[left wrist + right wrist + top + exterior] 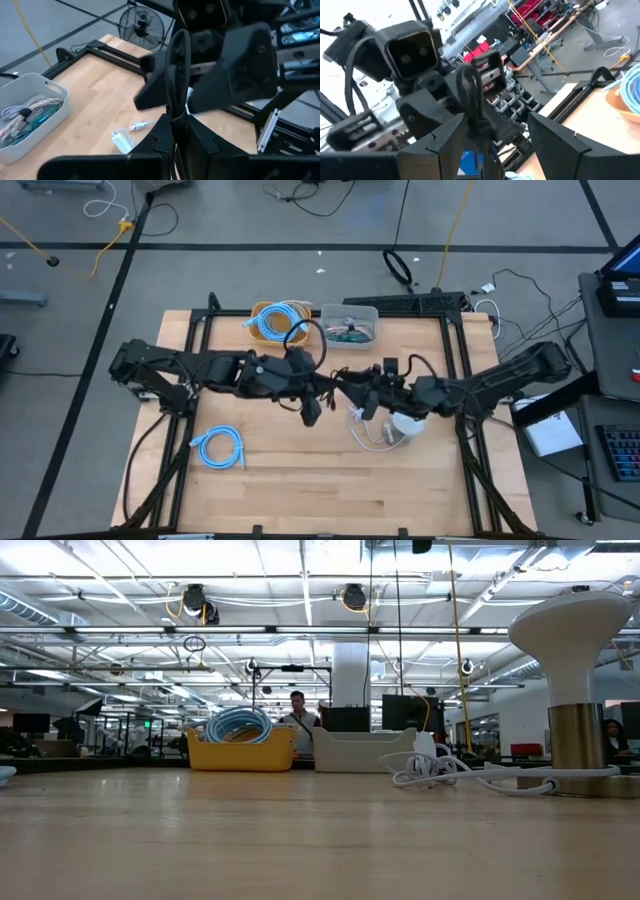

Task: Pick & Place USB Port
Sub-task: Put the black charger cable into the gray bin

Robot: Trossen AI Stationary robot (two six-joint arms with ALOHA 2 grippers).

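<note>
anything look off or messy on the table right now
Mostly tidy. The white cable lies in loose loops by the white lamp base, and a blue cable coil sits alone on the wood, outside the yellow bin.

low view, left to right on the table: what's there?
yellow bin of blue cable → grey bin → white cable bundle → white lamp on a brass stem

Likely a lab: open ceiling pipes, monitors, floor cables.
</note>
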